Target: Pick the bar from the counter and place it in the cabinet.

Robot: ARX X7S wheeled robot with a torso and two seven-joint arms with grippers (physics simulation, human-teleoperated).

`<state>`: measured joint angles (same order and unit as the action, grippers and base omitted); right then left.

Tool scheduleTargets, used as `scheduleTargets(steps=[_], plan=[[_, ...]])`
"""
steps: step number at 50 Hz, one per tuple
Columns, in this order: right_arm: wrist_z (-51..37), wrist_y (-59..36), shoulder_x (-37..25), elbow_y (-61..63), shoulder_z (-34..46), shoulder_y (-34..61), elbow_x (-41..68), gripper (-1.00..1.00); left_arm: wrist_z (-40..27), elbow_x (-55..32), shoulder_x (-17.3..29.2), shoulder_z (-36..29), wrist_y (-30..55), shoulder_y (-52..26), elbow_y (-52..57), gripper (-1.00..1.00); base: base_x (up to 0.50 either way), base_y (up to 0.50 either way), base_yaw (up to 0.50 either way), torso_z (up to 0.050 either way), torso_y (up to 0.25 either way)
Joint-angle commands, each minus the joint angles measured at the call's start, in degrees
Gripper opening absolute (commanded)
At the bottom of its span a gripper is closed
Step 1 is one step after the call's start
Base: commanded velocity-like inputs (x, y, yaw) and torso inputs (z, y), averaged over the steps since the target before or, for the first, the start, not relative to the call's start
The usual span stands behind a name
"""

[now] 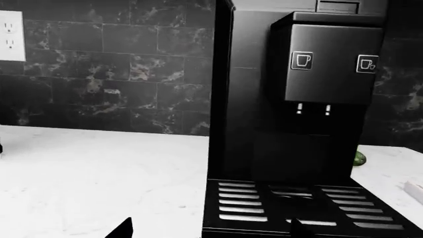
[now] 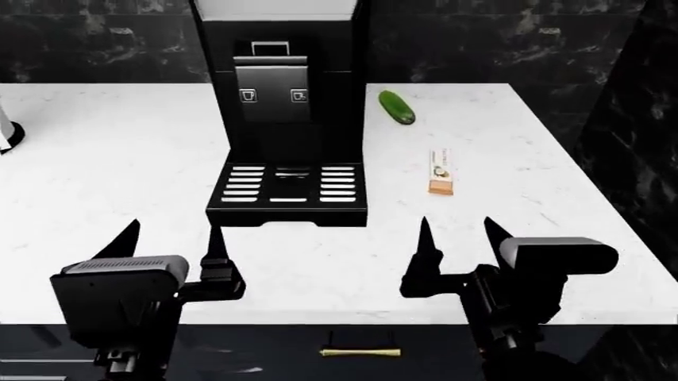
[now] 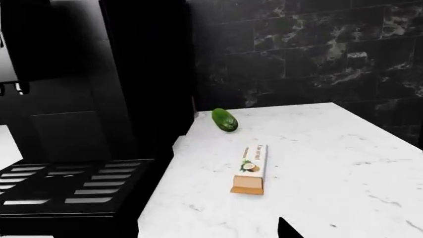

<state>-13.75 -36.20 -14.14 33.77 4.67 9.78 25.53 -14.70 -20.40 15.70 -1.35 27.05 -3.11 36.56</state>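
No step is judged complete: the left gripper is held apart and empty, well left of the bar. One coffee machine, one cucumber and one bar are counted on the counter. The right gripper, likewise apart, is positioned just short of the bar; grasping and cabinet placement remain outstanding.

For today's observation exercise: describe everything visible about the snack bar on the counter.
The bar is a small, flat, rectangular wrapped packet, white with an orange-brown end and small print. It lies flat on the white marble-look counter, orange end toward the robot, right of the coffee machine and nearer than the cucumber. Nothing touches it; both grippers hang short of it.
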Motion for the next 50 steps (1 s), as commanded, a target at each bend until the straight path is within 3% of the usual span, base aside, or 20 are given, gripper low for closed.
scheduleTargets(steps=[1, 24, 50], plan=[[-0.59, 0.71, -0.25, -1.81, 0.20, -0.15, -0.76, 1.00, -0.50, -0.67, 0.91, 0.63, 0.64, 0.56, 1.55, 1.00, 0.22, 0.07, 0.00, 0.000, 0.010], [2.38, 0.73, 0.90, -19.94, -0.37, 10.22, 0.83, 1.00, -1.20, -0.71, 1.25, 0.83, -0.60, 2.14, 1.41, 1.00, 0.06, 0.00, 0.00, 0.000, 0.000], [2.48, 4.27, 1.88, -26.71, -0.93, 9.57, 0.86, 1.00, -1.17, -0.56, 1.51, 0.15, -2.39, 2.78, -0.33, 1.00, 0.13, 0.01, 0.00, 0.000, 0.000]])
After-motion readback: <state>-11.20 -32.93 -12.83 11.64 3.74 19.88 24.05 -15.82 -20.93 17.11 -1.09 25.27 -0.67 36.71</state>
